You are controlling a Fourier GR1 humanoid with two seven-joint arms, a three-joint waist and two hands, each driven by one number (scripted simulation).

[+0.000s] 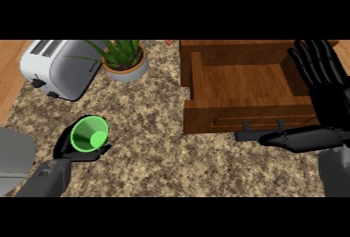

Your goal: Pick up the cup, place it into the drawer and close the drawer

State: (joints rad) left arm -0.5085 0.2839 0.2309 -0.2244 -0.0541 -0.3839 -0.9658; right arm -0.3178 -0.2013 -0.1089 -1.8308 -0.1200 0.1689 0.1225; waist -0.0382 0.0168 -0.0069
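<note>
At lower left, the left hand curls around the green cup above the granite counter, while the right hand, fingers straight and spread, rests at the open wooden drawer at upper right.

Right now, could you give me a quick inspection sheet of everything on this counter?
Surface: speckled stone counter, wood strip at left edge.
Job's things: green cup, tilted, mouth toward camera, held; wooden drawer pulled open, nothing seen inside.
Clutter: white toaster; potted plant.
Robot hands: left robot hand curled round the cup; right robot hand open, fingers straight, at the drawer's right side, thumb by the drawer handle.
Cables: nothing seen.
Surroundings: grey object at left edge, unidentifiable.
</note>
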